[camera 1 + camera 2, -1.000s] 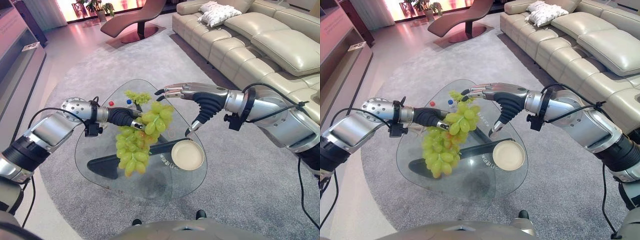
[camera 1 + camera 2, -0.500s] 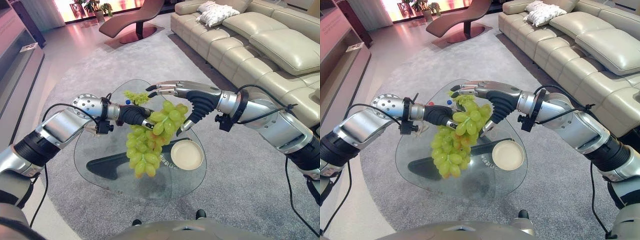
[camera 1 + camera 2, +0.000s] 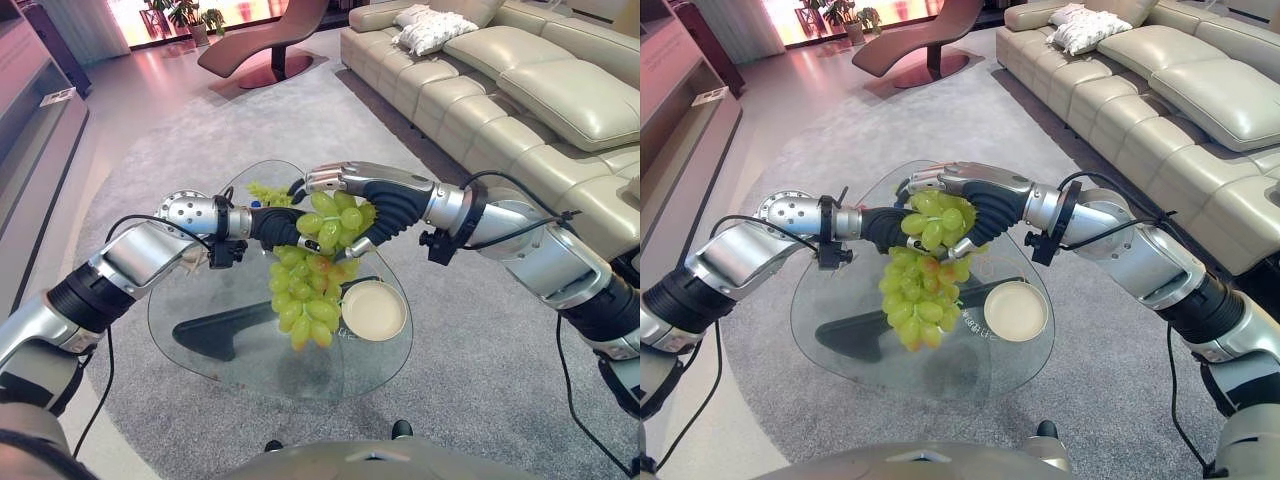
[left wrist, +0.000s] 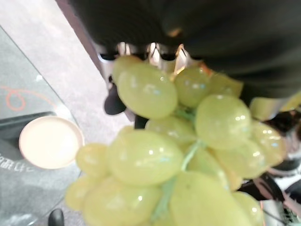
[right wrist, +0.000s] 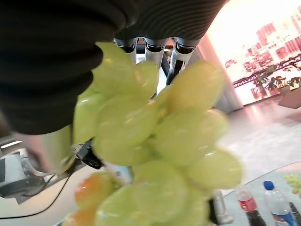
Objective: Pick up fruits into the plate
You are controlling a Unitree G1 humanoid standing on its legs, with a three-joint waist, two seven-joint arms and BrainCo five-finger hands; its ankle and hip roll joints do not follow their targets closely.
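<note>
The left hand grips the large grape bunch aloft near the empty plate, the right hand cupping its top; a small bunch remains on the glass surface.

left robot hand fingers hidden behind grape bunch; bunch's lower grapes cut off

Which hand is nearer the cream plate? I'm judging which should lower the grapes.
Right. The right hand sits over the top of the grape bunch, just above the cream plate; the left hand grips the bunch from the left side.
</note>
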